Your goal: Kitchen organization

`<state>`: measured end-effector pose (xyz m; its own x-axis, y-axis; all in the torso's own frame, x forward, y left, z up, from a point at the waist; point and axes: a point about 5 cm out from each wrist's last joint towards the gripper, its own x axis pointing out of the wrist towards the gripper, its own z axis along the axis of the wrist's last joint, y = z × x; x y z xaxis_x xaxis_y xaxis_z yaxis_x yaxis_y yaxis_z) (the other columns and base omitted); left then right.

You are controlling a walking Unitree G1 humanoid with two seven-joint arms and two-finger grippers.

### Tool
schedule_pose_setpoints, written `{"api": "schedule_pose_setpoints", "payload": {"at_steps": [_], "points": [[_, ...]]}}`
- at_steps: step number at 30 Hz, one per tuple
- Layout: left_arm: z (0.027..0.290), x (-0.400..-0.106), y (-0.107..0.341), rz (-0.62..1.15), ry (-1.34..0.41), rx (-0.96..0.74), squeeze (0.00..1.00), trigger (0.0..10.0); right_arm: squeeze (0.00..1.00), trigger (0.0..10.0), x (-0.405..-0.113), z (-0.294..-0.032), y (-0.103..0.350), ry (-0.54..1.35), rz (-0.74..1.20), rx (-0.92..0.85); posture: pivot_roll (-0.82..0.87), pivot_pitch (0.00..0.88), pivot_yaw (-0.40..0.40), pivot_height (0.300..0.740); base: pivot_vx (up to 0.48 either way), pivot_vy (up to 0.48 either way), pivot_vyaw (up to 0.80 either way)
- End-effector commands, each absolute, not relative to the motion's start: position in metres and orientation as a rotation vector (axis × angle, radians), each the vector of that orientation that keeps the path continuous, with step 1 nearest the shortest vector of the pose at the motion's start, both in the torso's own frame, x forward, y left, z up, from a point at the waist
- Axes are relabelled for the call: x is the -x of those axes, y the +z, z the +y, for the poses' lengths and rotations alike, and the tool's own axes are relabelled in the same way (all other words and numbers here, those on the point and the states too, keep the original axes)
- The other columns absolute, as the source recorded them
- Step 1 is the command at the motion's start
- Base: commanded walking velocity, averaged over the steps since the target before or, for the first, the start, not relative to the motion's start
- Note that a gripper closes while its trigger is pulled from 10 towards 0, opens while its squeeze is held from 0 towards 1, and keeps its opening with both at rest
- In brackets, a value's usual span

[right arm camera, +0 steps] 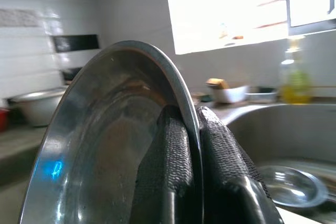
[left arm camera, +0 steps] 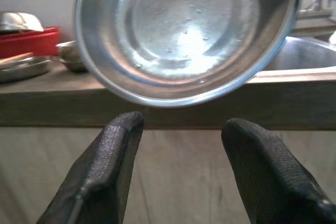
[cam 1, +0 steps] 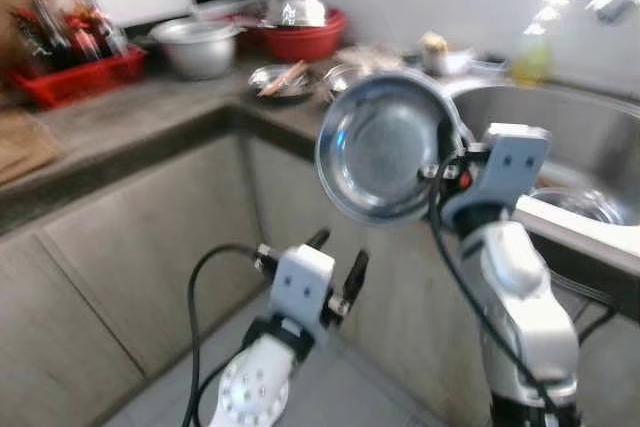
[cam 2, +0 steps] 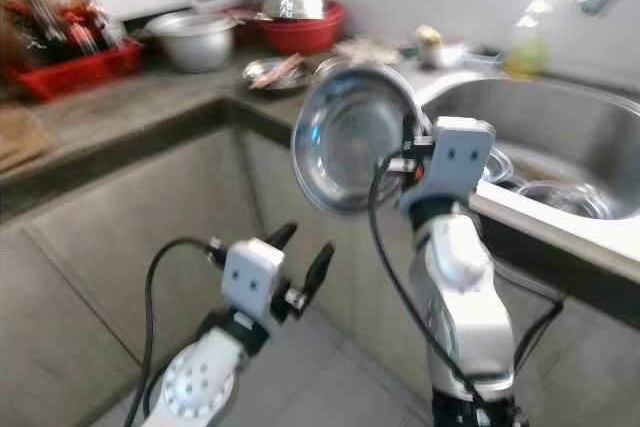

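L gripper [cam 1: 338,259] open, low — R gripper [right arm camera: 191,145] pinches bowl [cam 1: 385,147] rim.

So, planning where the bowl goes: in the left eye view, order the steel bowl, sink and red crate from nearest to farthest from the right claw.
1. Steel bowl, held in the right claw.
2. Sink, just beyond, to its right.
3. Red crate, far left on the counter.
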<state>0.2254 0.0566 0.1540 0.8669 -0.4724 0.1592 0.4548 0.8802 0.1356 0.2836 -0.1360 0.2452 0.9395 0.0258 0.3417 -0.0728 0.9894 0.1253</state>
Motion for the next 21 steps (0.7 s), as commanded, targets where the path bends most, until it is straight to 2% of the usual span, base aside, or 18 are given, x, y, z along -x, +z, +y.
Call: {"api": "schedule_pose_setpoints", "payload": {"at_steps": [1, 3, 12, 13, 14, 15, 16, 17, 21], "points": [[0.0559, -0.2257, 0.1564, -0.201, -0.49, -0.096, 0.0, 10.0, 0.0, 0.0, -0.2824, -0.1355, 0.2539, 0.043, -0.385, -0.131, 0.08, 0.057, 0.015, 0.74, 0.0, 0.0, -0.79], [0.0559, -0.2259, 0.1566, -0.202, -0.491, -0.098, 0.0, 10.0, 0.0, 0.0, -0.2825, -0.1364, 0.2541, 0.035, -0.387, -0.13, 0.08, 0.057, 0.016, 0.74, 0.0, 0.0, -0.79], [0.0552, -0.2262, 0.1569, -0.204, -0.497, -0.096, 0.0, 10.0, 0.0, 0.0, -0.2834, -0.1368, 0.2563, 0.026, -0.399, -0.122, 0.08, 0.057, 0.016, 0.74, 0.278, 0.0, -0.79], [0.0552, -0.2264, 0.157, -0.204, -0.496, -0.097, 0.0, 10.0, 0.0, 0.0, -0.284, -0.1351, 0.2577, 0.038, -0.404, -0.112, 0.08, 0.057, 0.016, 0.74, 0.3, 0.0, 0.0], [0.0552, -0.2264, 0.1571, -0.204, -0.496, -0.096, 0.0, 10.0, 0.0, 3.6, -0.2844, -0.1342, 0.2581, 0.04, -0.404, -0.107, 0.08, 0.057, 0.016, 0.74, 0.289, 0.0, 0.0], [0.0552, -0.2264, 0.1571, -0.204, -0.496, -0.096, 0.0, 10.0, 0.0, 3.6, -0.2844, -0.1342, 0.2581, 0.04, -0.404, -0.107, 0.08, 0.057, 0.016, 0.74, 0.289, 0.0, 0.0], [0.0553, -0.2264, 0.1571, -0.205, -0.495, -0.097, 0.0, 10.0, 0.0, 6.5, -0.2849, -0.1334, 0.2582, 0.042, -0.401, -0.104, 0.08, 0.057, 0.016, 0.74, 0.289, 0.0, 0.0], [0.0553, -0.2264, 0.1572, -0.205, -0.496, -0.097, 0.0, 10.0, 0.0, 10.0, -0.2857, -0.1327, 0.258, 0.042, -0.397, -0.104, 0.08, 0.057, 0.016, 0.74, 0.277, 0.0, 0.0], [0.0551, -0.2261, 0.1575, -0.208, -0.501, -0.091, 0.0, 10.0, 0.0, 10.0, -0.2873, -0.1332, 0.2568, 0.04, -0.388, -0.095, 0.08, 0.057, 0.016, 0.74, 0.324, 0.0, 0.0]]}}
